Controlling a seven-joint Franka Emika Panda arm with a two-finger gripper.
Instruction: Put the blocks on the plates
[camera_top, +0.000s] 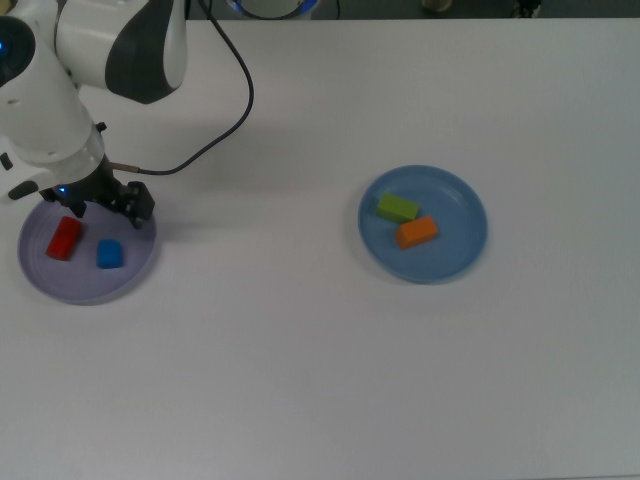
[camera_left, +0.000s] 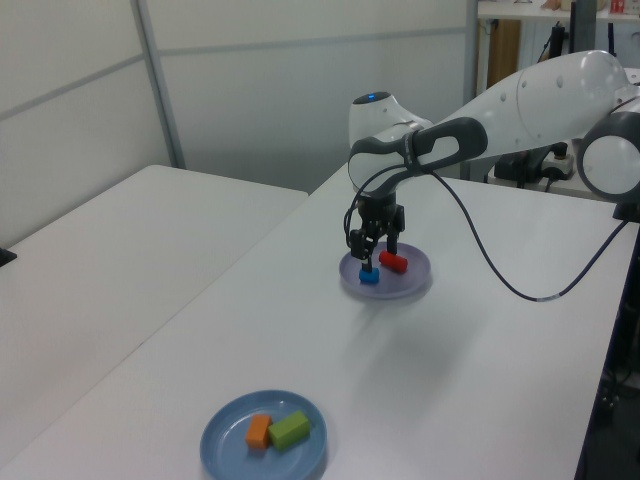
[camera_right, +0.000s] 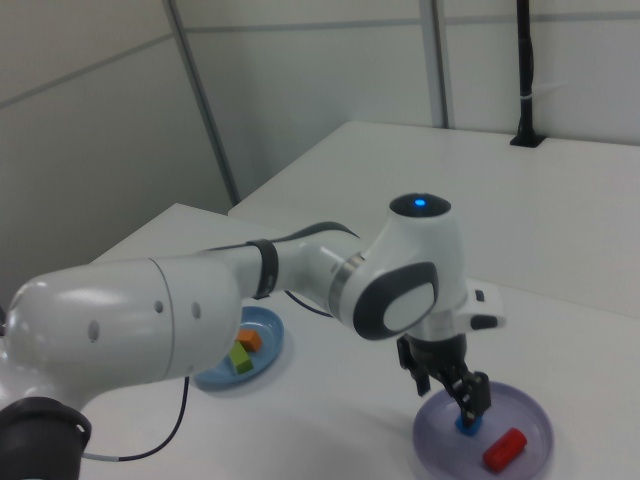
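Lavender plate (camera_top: 60, 280): red block (camera_top: 64, 238) and blue block (camera_top: 109, 254) lying apart. Blue plate (camera_top: 460, 250): green block (camera_top: 398, 208) touching orange block (camera_top: 416, 232). Gripper (camera_left: 376, 248): fingers spread, empty, just above blue block

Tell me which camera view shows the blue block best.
The top view: the blue block lies unobstructed on the lavender plate. The left view shows it small below the gripper. In the right view the fingers partly hide it.
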